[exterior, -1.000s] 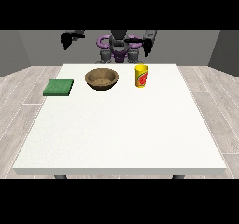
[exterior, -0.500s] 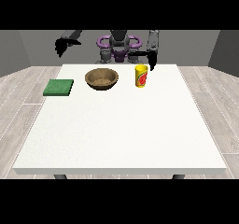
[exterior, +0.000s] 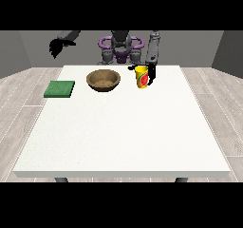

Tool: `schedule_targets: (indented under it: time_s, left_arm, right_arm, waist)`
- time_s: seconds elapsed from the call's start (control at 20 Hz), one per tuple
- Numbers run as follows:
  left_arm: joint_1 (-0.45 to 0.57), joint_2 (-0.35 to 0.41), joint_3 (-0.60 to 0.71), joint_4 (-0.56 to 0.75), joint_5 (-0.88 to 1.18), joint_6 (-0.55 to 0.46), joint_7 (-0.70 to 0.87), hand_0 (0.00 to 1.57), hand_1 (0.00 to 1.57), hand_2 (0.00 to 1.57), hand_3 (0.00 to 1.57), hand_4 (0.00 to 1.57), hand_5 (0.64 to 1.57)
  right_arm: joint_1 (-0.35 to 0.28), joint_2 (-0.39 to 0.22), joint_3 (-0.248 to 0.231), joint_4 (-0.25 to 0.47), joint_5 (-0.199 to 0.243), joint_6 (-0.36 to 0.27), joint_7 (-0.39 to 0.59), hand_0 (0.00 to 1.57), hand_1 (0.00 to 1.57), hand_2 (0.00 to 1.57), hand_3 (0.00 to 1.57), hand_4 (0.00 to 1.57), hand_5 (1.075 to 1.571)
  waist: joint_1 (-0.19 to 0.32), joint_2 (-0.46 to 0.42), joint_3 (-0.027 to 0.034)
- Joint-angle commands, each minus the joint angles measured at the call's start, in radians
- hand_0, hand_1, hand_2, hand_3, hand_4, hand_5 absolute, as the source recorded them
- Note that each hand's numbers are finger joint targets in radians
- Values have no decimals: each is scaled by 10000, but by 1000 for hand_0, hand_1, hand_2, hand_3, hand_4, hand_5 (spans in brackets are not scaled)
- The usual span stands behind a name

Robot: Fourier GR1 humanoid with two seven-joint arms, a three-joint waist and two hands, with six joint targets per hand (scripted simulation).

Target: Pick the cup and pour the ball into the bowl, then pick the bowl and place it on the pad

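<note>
Front view: compared with half a second ago, the hand at the view's right (exterior: 151, 75) has come down from beside the robot's shoulder to the far part of the white table (exterior: 123, 127), and it now sits right against the yellow cup (exterior: 141, 77), on the cup's right side. Its forearm drops steeply from above, almost straight down, with the black hand at the bottom beside the cup's wall. A dark tip shows just left of the cup's rim, so the hand seems to reach around the cup, but whether the fingers have closed on it cannot be told. The cup leans slightly to the left, red mark facing the camera; the ball inside it is not visible.

The hand at the view's left (exterior: 57, 47) has swung further outward and a little lower, held in the air beyond the table's far left corner, well apart from everything. Its fingers hang downward, loosely spread, holding nothing.

The wooden bowl (exterior: 102, 80) rests unmoved left of the cup, and the green pad (exterior: 60, 89) lies flat near the table's left edge.
</note>
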Motion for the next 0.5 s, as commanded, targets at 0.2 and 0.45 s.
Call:
schedule_targets:
  time_s: [0.2, 0.45]
  left_arm:
    - [-690, -251, -197, 1801, -701, 2184, -1113, 1306, 1306, 1571, 1571, 1169, 1556]
    - [-732, -247, -774, 1828, -1866, 2736, 70, 1301, 1301, 1571, 1571, 1216, 1554]
  right_arm:
    - [-297, -594, -595, 593, -474, 702, -305, 0, 0, 0, 0, 218, 1569]
    - [-120, -1118, -1204, 1946, -979, 1417, -308, 0, 0, 0, 0, 356, 1570]
  waist:
    - [-490, 397, 1]
    - [-50, -556, 13]
